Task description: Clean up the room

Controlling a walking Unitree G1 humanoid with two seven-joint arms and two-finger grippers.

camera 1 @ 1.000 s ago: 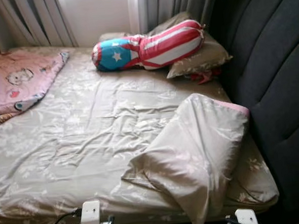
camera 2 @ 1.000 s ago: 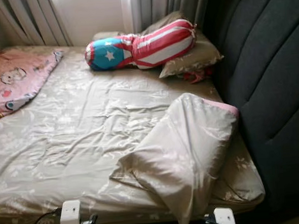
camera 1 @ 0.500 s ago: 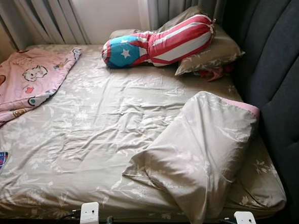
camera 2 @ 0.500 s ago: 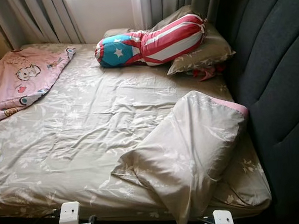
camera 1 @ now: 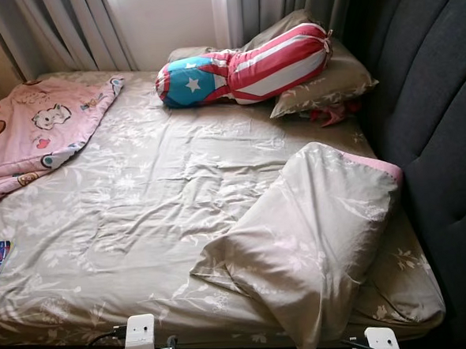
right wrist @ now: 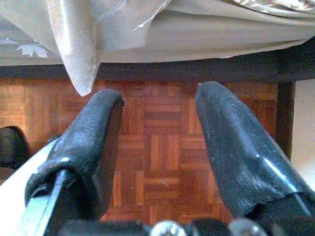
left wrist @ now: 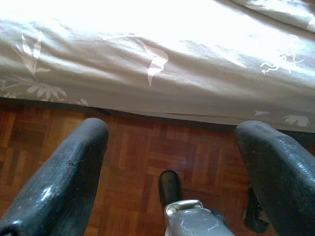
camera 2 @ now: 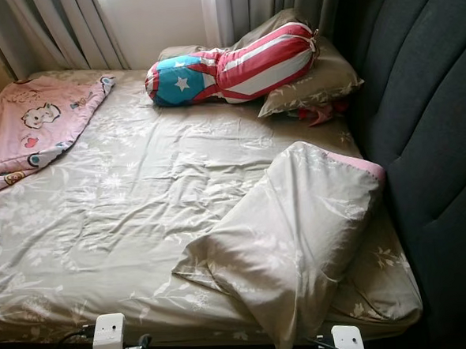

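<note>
Low at bed's [camera 1: 141,220] side, both grippers: left gripper [left wrist: 172,147] and right gripper [right wrist: 157,123], fingers spread, over parquet floor [right wrist: 157,162]. Nearby, beige pillow [camera 1: 308,241] overhanging mattress edge.

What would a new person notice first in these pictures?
Probably the red, white and blue star bolster, lying against the beige pillow at the far end of the bed. Next, the pink cartoon blanket at the far left, and a crumpled pillow near the dark headboard.

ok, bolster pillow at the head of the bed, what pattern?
Bolster pillow: red and white stripes, blue end with a white star. Clearest in left eye view.
</note>
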